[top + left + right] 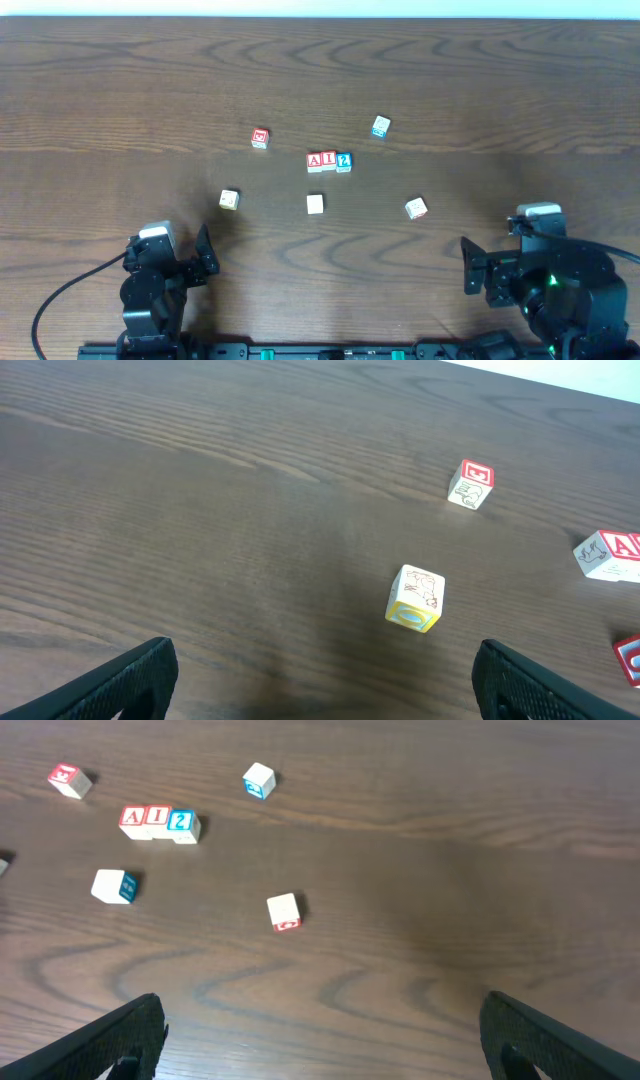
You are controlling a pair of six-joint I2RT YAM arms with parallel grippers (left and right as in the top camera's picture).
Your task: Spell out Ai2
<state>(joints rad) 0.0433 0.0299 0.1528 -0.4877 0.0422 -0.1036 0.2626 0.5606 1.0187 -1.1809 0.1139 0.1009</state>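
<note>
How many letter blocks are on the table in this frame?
8. A block, I block and 2 block touch in a central row; red block up-left, blue block up-right, yellow block left, white block below the row, red-marked block right. None seems hidden.

Both arms sit tucked low at the bottom of the overhead view, one on each side, well apart from each other. The left gripper (pixel 203 255) points forward, jaws spread wide. On its wrist cam the black fingers (pixel 140 678) only show in the lower corners. The right gripper (pixel 468 265) faces forward, jaws just as wide, fingers (pixel 545 1038) same deal.
</note>
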